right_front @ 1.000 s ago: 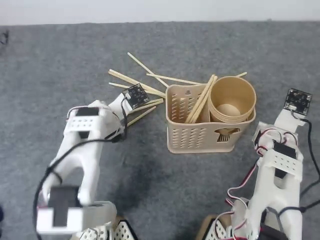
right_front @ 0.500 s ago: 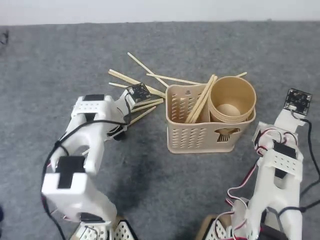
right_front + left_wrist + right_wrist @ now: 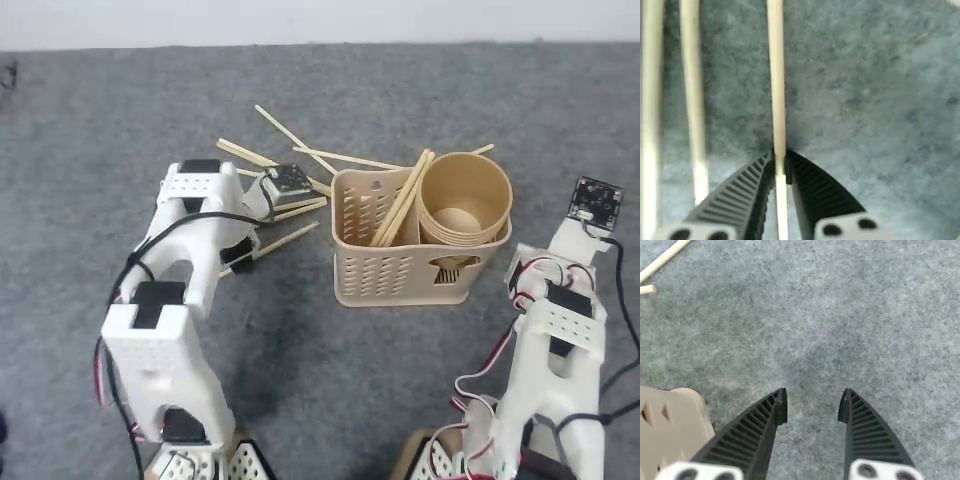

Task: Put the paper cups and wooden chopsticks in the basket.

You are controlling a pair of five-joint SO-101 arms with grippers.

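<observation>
Two fingers (image 3: pixel 740 195) of the left gripper (image 3: pixel 780 156) are closing tight on one chopstick (image 3: pixel 776 75), pinching it near one end; the long part is running straight out past the fingertips. Two more loose chopsticks (image 3: pixel 692 75) are lying parallel just beside it on the mat (image 3: pixel 880 90), apart from the fingers. The other side of the gripper is facing bare mat.

From the high view, the held chopstick (image 3: pixel 285 238) is lying slantwise. Its far tip is pointing at the basket (image 3: pixel 400 270) and stopping short of the left wall with a small gap. Whether it is lifted off the mat cannot be told. Behind it, the loose chopsticks (image 3: pixel 300 155) are fanning out in a crossed pile up to the basket's back left corner, so that side is crowded. Open mat is lying in front of the basket and to the far left.

The right gripper (image 3: pixel 811 407) is holding its fingers (image 3: pixel 755 430) partly apart, nothing between them, over bare mat. A basket corner (image 3: pixel 670 410) is sitting just beside one finger. Two chopstick ends (image 3: pixel 662 260) are showing well ahead.

The basket is beige, slotted, upright, with two compartments. Nested tan cups (image 3: pixel 465 195) are filling the right one. Binned chopsticks (image 3: pixel 400 205), pale wood, are leaning in the left one with tips over the rim.
</observation>
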